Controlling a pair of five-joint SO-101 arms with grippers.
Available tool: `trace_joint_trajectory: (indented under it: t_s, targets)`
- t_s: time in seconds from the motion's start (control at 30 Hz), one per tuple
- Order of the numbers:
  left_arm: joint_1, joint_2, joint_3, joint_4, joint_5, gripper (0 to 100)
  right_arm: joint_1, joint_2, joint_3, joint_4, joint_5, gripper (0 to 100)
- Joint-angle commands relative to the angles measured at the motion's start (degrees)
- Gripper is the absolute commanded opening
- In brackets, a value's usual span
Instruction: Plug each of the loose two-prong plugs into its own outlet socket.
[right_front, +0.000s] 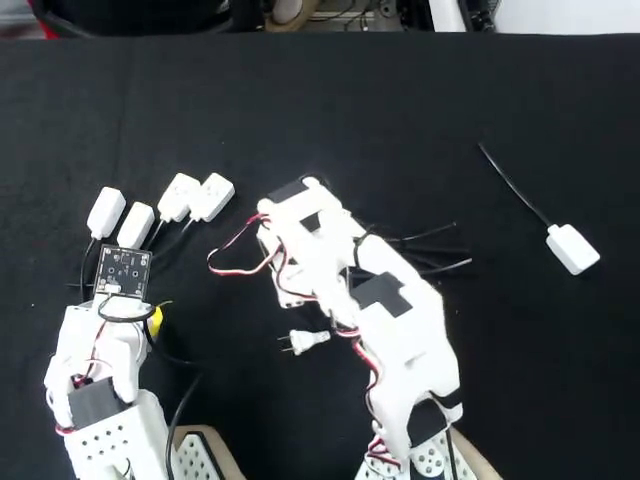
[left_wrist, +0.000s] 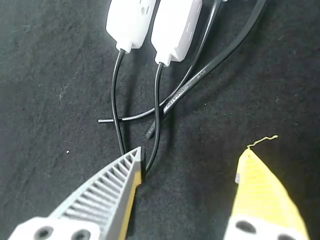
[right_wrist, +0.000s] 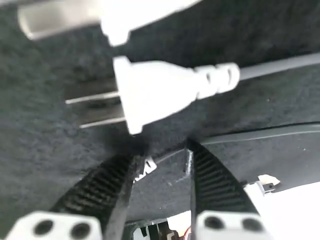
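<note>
a: where's your plug (right_wrist: 160, 90) right now?

b: flat on the table (right_front: 400, 120), prongs level with the cloth, just beyond the tips of your right jaws. those jaws are parted only a little and have nothing in them.

a: then that's your first risk. with so small a gap, i'd judge you could ride a tip onto the white body and shove it along instead of gripping it. or you close on the prongs, and then there's nothing left bare to go into a socket.

b: and the left side?

a: your left jaws are spread wide and empty. the black cables (left_wrist: 157, 95) run ahead of them and under one tip, close to the sockets (left_wrist: 131, 22). close or pull back carelessly and you may hook a cable and drag those sockets out of line.

b: anything else?

a: the sockets look loose on the cloth. push a plug at one unbraced and it will likely slide away. the lone socket (right_front: 572, 248) sits well apart from the group, so its cord could tug too.
</note>
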Motion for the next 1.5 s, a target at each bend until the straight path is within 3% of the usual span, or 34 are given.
trace_joint_trajectory:
  t_s: [0.0,0.43,0.8,1.03,1.13,1.27,1.37,1.47]
  targets:
    - [0.7,0.2,1.0,0.3,-0.4,30,-3.6,3.9,0.7,-2.8,-0.9,6.3]
    - [0.7,0.2,1.0,0.3,-0.4,30,-2.3,1.5,-0.2,-2.3,2.3,3.8]
    - [0.7,0.2,1.0,0.3,-0.4,30,12.0,-18.4,0.4,-3.0,12.4,3.7]
    - [0.7,0.2,1.0,0.3,-0.4,30,17.4,-23.8,2.3,4.0,13.1,3.8]
    - [0.7,0.2,1.0,0.3,-0.4,30,22.2,-27.0,4.5,7.6,17.1,4.0]
    - [0.8,0.2,1.0,0.3,-0.4,30,26.3,-32.8,12.4,7.7,18.2,12.3]
    - [0.8,0.2,1.0,0.3,-0.4,30,26.5,-37.1,19.7,3.5,17.7,20.1]
    - [0.8,0.2,1.0,0.3,-0.4,30,26.5,-38.7,26.7,-7.3,14.2,21.1]
